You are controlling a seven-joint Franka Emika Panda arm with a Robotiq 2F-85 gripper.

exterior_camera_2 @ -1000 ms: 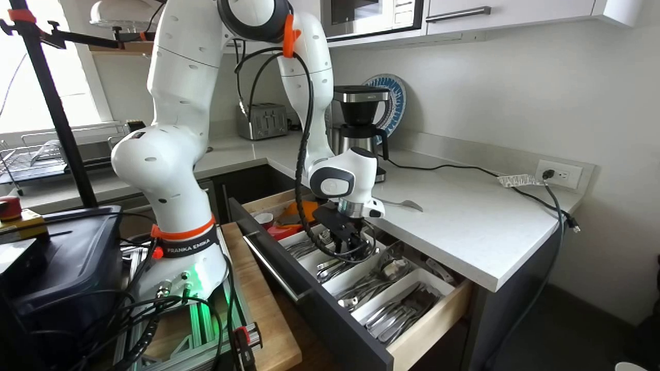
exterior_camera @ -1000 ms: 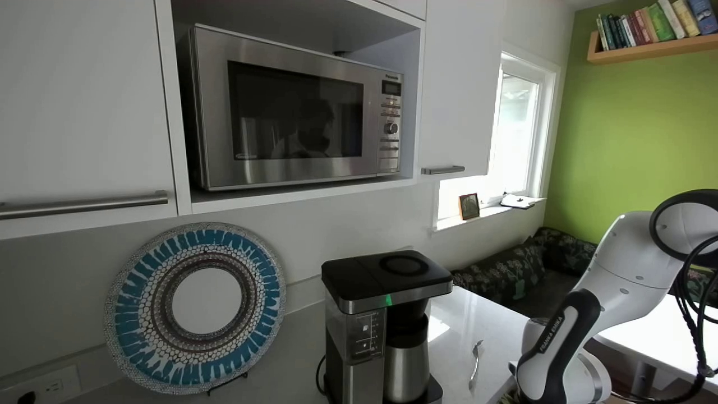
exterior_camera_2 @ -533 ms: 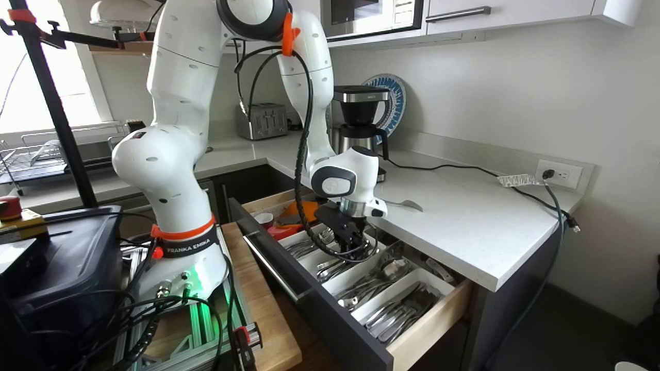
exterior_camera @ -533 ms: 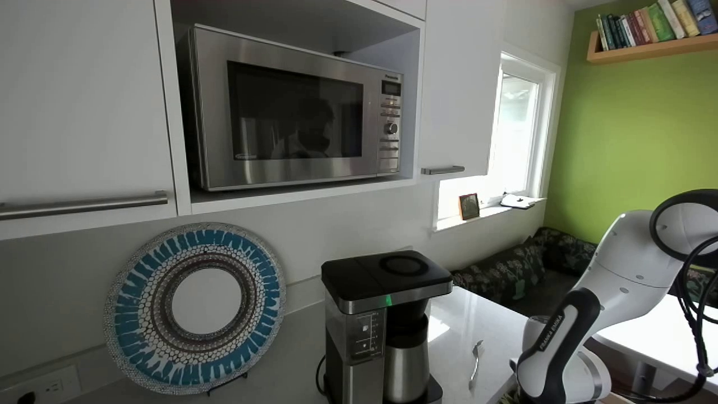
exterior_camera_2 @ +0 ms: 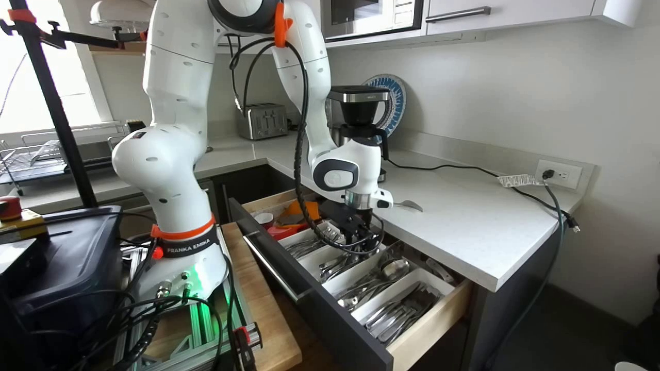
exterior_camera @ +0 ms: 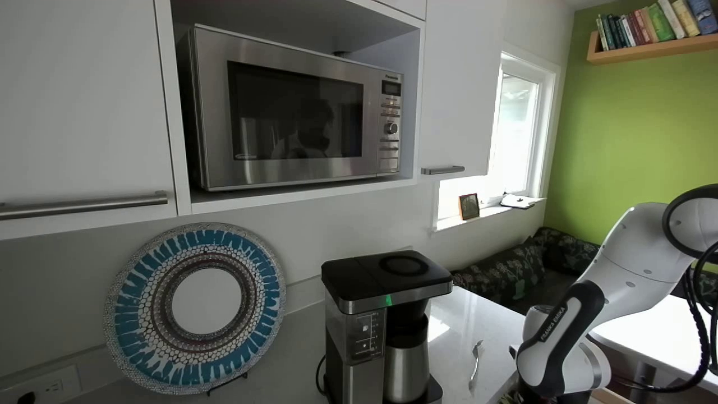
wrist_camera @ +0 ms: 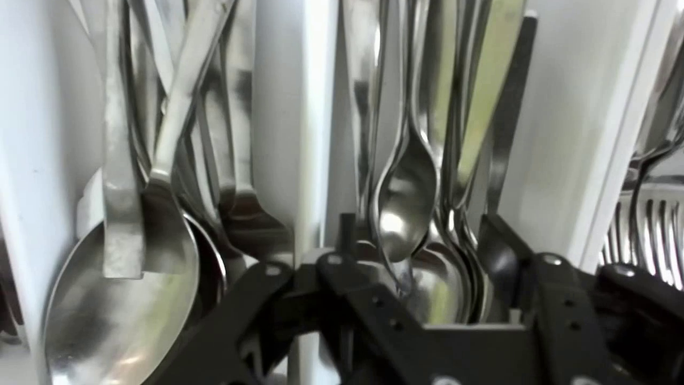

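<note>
My gripper [wrist_camera: 419, 230] is open in the wrist view. Its two black fingers stand apart inside one compartment of the white cutlery tray, one on each side of a bundle of spoons. A small spoon [wrist_camera: 407, 198] lies on top of larger spoons [wrist_camera: 441, 283] between the fingers. A dark-handled piece [wrist_camera: 513, 101] lies near the right finger. The tray divider [wrist_camera: 316, 133] is just left of the left finger. In an exterior view the gripper [exterior_camera_2: 356, 239] is down in the open drawer [exterior_camera_2: 430, 330], its fingertips hidden. In the exterior view with the microwave the gripper is hidden.
Large spoons [wrist_camera: 133, 310] fill the compartment to the left, and forks [wrist_camera: 654, 230] lie to the right. The countertop [exterior_camera_2: 464, 221] edge overhangs the drawer, with a loose utensil [exterior_camera_2: 408, 204] on it. A coffee maker [exterior_camera_2: 359, 111] stands behind. A cable [exterior_camera_2: 301, 154] loops beside the arm.
The arm stays still at first, then the wrist rises slightly and shifts a little right in the exterior view of the drawer. Cutlery near the gripper appears slightly shifted.
</note>
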